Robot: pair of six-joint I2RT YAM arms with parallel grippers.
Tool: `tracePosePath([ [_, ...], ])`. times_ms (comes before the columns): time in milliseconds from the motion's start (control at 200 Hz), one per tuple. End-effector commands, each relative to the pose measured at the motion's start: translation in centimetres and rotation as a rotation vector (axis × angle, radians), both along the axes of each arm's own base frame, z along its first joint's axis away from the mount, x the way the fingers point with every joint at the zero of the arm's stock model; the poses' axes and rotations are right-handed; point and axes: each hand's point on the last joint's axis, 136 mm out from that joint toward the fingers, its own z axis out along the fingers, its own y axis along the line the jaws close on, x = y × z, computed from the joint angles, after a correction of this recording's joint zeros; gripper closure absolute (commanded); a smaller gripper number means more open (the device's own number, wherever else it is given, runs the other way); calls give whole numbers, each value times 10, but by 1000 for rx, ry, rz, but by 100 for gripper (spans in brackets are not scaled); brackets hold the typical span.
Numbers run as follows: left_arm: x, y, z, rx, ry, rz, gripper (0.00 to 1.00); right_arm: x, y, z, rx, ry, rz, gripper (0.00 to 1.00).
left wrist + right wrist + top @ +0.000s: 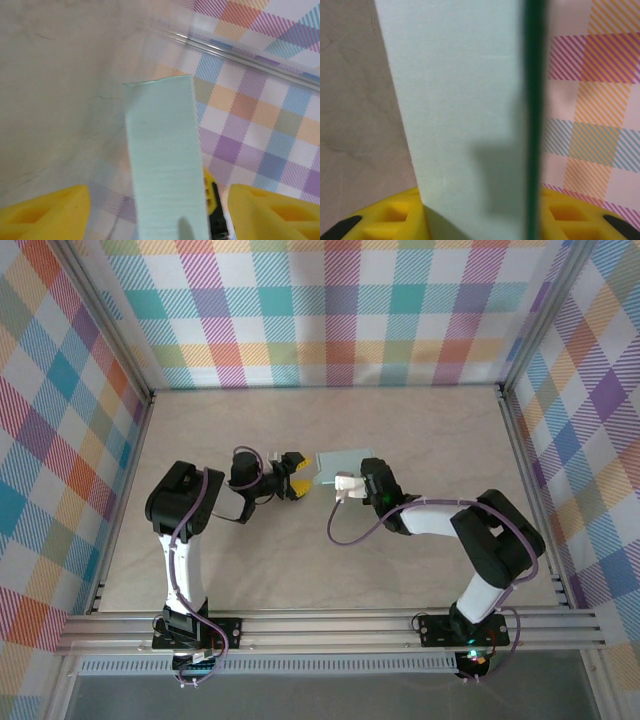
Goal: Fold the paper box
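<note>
Looking down from overhead, I see the pale mint thin-card paper box (348, 462) over the middle of the beige worktop (330, 570), its long axis running 9 to 3. My right gripper (347, 483) appears clamped on its 3 o'clock end. My left gripper (298, 480), jaws spread wide, straddles its 9 o'clock end without touching.

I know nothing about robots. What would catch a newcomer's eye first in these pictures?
Loud pastel plaid walls close in a beige table. At its middle the left arm and the right arm meet nose to nose at a pale mint box. In the left wrist view, that box stands between bright yellow jaws spread wide, with a gap on either side.
</note>
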Motion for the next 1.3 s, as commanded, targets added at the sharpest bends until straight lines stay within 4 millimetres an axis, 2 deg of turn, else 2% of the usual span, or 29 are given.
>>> tracePosePath([
  [0, 7, 27, 18, 119, -152, 59, 25, 2, 4, 23, 94, 11, -19, 64],
  [80, 6, 40, 22, 268, -242, 58, 23, -4, 2, 23, 119, 71, -27, 64],
  [165, 2, 55, 28, 507, -351, 30, 24, -17, 3, 24, 166, 168, -27, 64],
  [300, -3, 77, 53, 870, -615, -26, 22, -45, 7, 26, 234, 371, -9, 64],
  [430, -10, 90, 82, 1013, -842, 1, 19, -71, 10, 34, 287, 547, 3, 65],
  [515, -16, 87, 105, 1034, -976, -9, 16, -84, 10, 42, 317, 638, -2, 65],
  [605, -18, 85, 118, 1071, -1045, -51, 14, -97, 7, 47, 320, 709, 0, 65],
  [685, -20, 82, 121, 1071, -1080, -75, 10, -106, 2, 49, 316, 759, -11, 66],
  [725, -23, 80, 122, 1069, -1103, -86, 1, -110, 0, 50, 316, 780, -12, 66],
  [845, -28, 74, 122, 1069, -1175, -123, 0, -119, -9, 55, 308, 832, -32, 68],
  [1075, -96, 15, 86, 925, -1468, -573, 0, -138, -20, 59, 259, 944, -64, 67],
  [1140, -112, 6, 79, 856, -1506, -653, 0, -144, -20, 60, 259, 978, -60, 67],
  [1295, -139, -9, 79, 737, -1568, -775, 0, -155, -24, 57, 226, 1057, -81, 68],
])
